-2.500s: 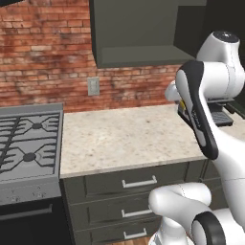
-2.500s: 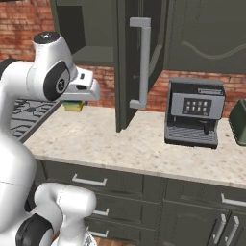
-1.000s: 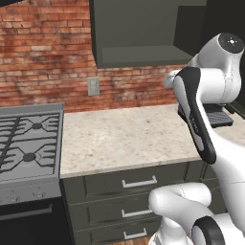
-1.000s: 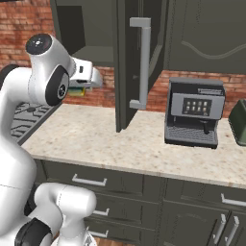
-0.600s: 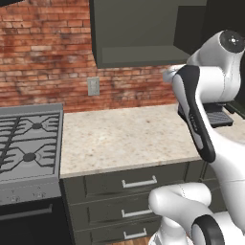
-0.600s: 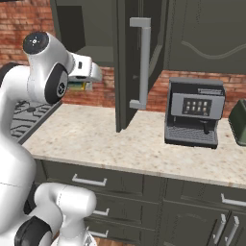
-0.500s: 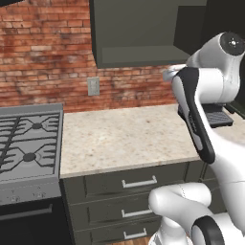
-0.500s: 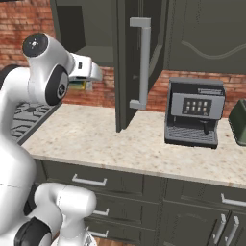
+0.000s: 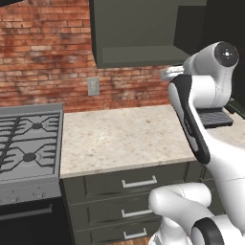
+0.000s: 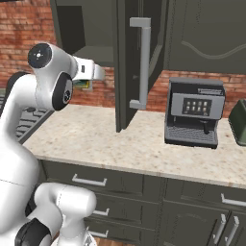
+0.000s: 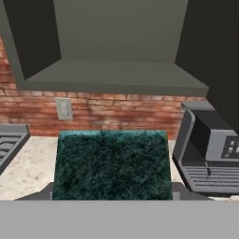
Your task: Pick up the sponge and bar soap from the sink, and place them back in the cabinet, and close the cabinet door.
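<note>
Moved: your arm has lifted the sponge [image 11: 111, 163] from near the surface [image 10: 120, 139] toward the open cabinet [image 11: 116, 74].
End effector [image 10: 89, 79]: clamped on the sponge, green face up.
Handling: probably light and squashy; keep hold across its short sides.
Cabinet door [image 10: 137, 62]: standing open.

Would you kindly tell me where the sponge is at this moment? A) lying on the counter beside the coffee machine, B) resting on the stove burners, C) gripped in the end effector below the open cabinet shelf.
C: the hand view shows the sponge, dark green face up, clamped in the end effector just below the cabinet shelf.
</note>
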